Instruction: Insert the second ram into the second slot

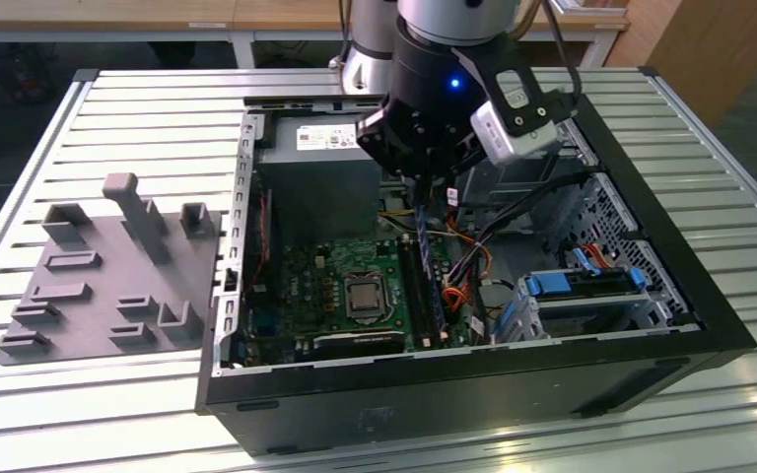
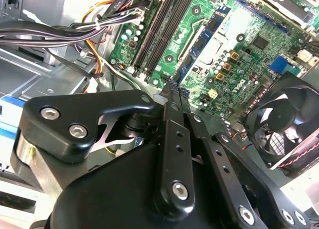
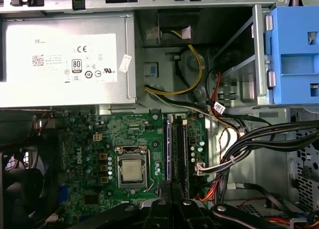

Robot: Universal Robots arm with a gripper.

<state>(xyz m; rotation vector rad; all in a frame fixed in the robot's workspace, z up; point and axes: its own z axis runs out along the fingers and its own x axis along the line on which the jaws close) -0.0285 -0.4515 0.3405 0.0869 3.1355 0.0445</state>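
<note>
Closest in, the gripper (image 2: pixel 172 84) shows in both wrist views with its 2 black fingers drawn together and the end of a thin blue ram stick held between them. The tips hang over one end of the memory slots.

Just beyond them, 2 long dark slots run side by side across the green motherboard (image 3: pixel 99 134). A thin blue edge shows above them, and I judge it to be the second ram (image 3: pixel 168 149), not yet in the second slot (image 3: pixel 167 120). In the exterior view that stick runs from under the gripper at mid-frame toward the lower middle. It is not yet pressed home.

Such a stick is likely light, stiff and thin, with delicate chips and contacts. It is best held by its short ends or pushed squarely on its top edge near each end, never flexed or pinched across the chips.

Farther off lie the processor socket (image 3: pixel 132 170) beside the slots and a bundle of cables (image 3: pixel 249 144). Beyond them are the grey power supply (image 3: pixel 65 59) and a blue drive-bay clip (image 3: pixel 294 54).
</note>
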